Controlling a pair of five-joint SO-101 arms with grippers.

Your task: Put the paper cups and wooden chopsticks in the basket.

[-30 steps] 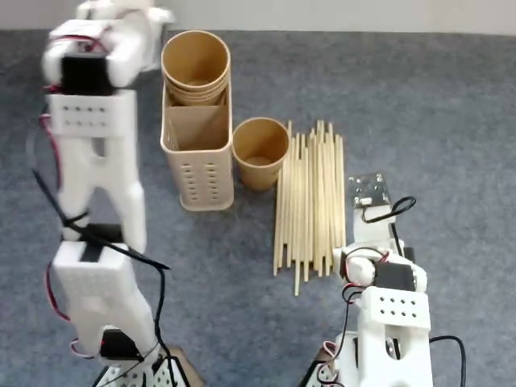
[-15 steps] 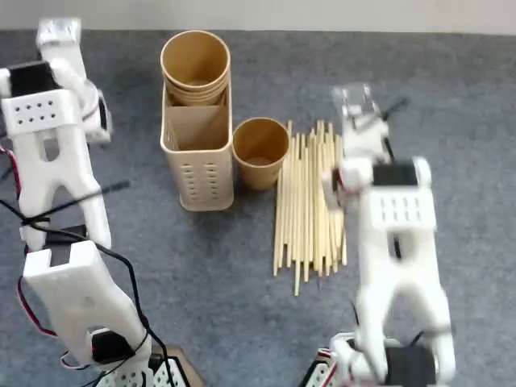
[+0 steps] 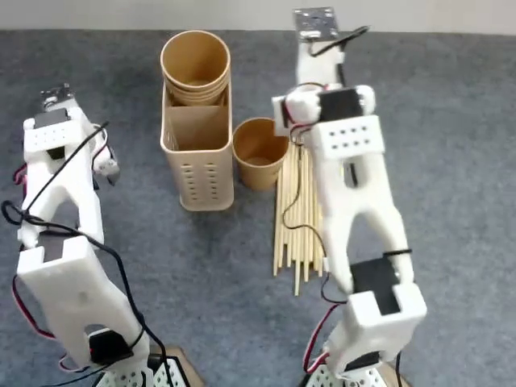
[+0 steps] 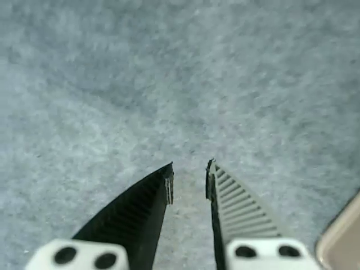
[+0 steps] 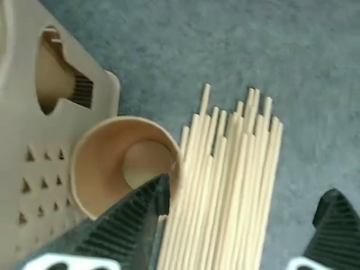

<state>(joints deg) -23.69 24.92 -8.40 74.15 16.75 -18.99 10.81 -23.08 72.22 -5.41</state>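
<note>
A beige perforated basket (image 3: 197,161) stands on grey carpet, with a stack of paper cups (image 3: 195,64) in its far compartment. One loose paper cup (image 3: 260,149) stands upright against the basket's right side. A bundle of wooden chopsticks (image 3: 302,218) lies beside that cup. My right arm (image 3: 343,137) stretches over the far end of the bundle. Its gripper (image 5: 247,194) hangs wide open above the chopsticks (image 5: 225,185) and the cup (image 5: 112,163), holding nothing. My left arm (image 3: 56,153) is left of the basket. Its gripper (image 4: 188,180) points at bare carpet, fingers slightly apart and empty.
A corner of the basket (image 4: 343,242) lies close beside the left gripper. Open carpet (image 3: 451,161) spreads right of the chopsticks and left of the basket. A pale wall strip (image 3: 419,14) bounds the far side. A brown board corner (image 3: 173,363) sits by the arm bases.
The left arm drew back and down to the carpet left of the basket. The right arm swung out from the near edge to above the chopsticks' far end.
</note>
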